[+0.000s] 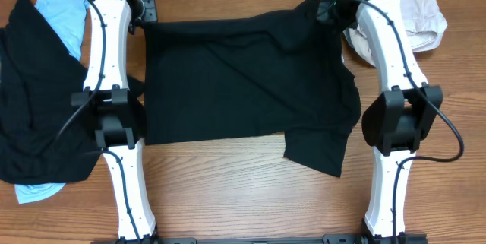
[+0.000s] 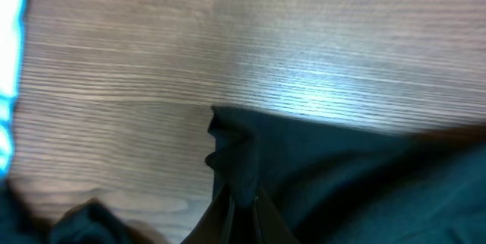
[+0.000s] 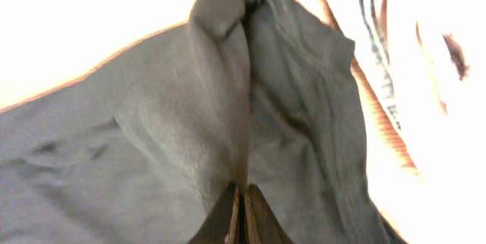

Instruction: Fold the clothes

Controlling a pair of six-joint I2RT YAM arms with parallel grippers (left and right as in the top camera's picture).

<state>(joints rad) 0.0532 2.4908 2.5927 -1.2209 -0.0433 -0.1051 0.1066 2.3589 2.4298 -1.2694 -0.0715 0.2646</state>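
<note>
Wood table (image 1: pixel 228 198), black garment (image 1: pixel 243 84) (mostly flat)

Reads as a robot lab bench. Left arm (image 1: pixel 125 175) and right arm (image 1: pixel 389 191), white with black joints, stand at the wood-grain table's (image 1: pixel 228 191) near edge; loose black cable (image 1: pixel 449 134) hangs off one; clothes (image 1: pixel 30 115) heaped at the left edge and far right corner.

Soft, matt, faintly creased cloth of black garment (image 1: pixel 243 84), smooth wood-grain table (image 1: pixel 243 198) with a slight sheen, glossy white plastic arm shells (image 1: pixel 110 31) with matt black joints (image 1: pixel 399 118), limp beige cloth (image 1: pixel 421 16), thin light-blue fabric (image 1: pixel 64 12)
</note>
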